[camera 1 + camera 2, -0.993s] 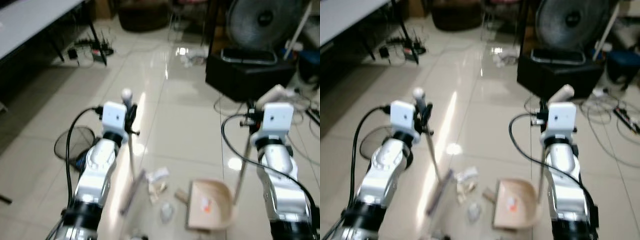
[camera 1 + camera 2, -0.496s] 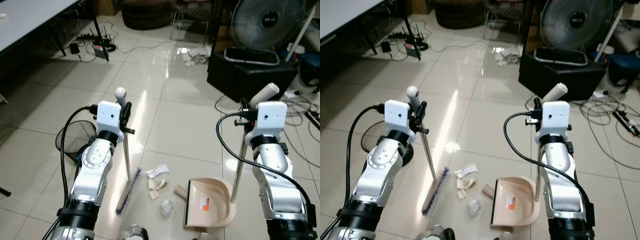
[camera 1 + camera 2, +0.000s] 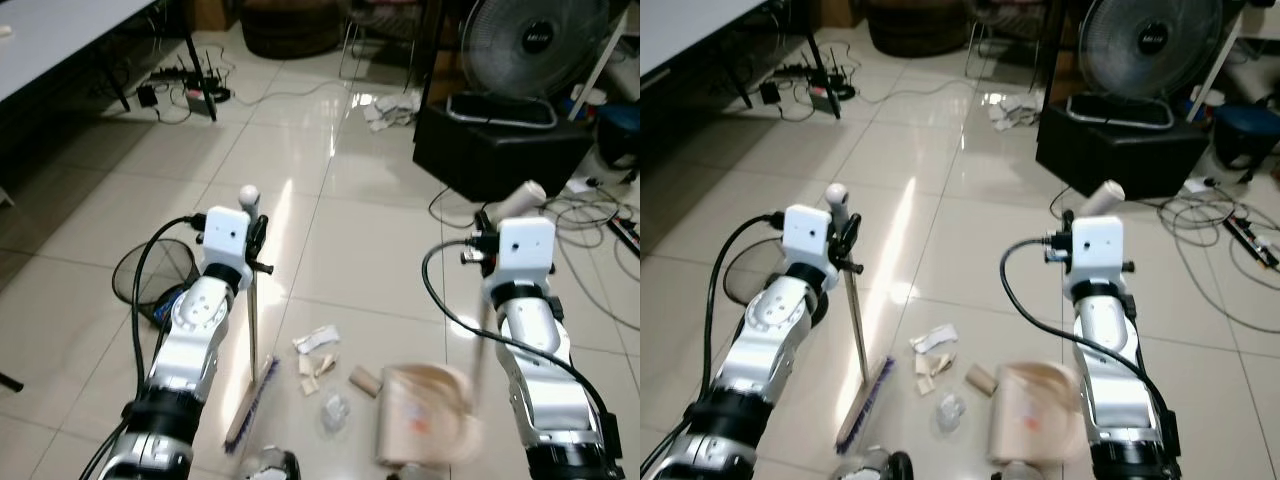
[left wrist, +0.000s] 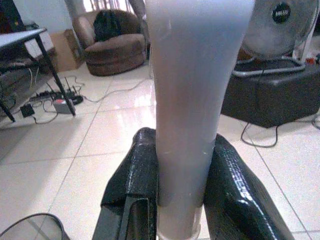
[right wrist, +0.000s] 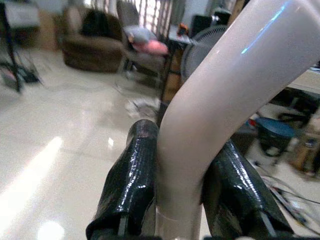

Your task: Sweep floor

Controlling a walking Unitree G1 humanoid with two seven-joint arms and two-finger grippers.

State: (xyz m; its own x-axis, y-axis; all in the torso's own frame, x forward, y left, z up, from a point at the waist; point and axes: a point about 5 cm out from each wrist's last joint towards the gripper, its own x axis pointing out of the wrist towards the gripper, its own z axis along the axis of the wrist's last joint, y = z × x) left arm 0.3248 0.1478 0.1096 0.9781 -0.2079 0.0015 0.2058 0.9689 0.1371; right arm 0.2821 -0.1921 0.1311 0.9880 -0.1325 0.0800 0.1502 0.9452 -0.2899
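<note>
Sweeping tiled floor with broom (image 3: 252, 385) and dustpan (image 3: 425, 428).

Nearest, blurred dustpan on the tiles, contents hard to make out; paper scraps (image 3: 318, 352) between pan and purple bristles. Left gripper (image 4: 180, 186) pinching the upright broom handle; right gripper (image 5: 181, 188) pinching the dustpan's curved handle. Farther off, black box (image 3: 497, 150) under a fan (image 3: 530, 45), cut off at top.

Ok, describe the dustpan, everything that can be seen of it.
The dustpan is beige, plastic-looking, with an orange label inside its scoop and a long pale handle that bends near the top. It is motion-blurred. The right gripper clamps the handle between both black fingers. The scoop is low by the floor, its mouth towards the litter.
</note>
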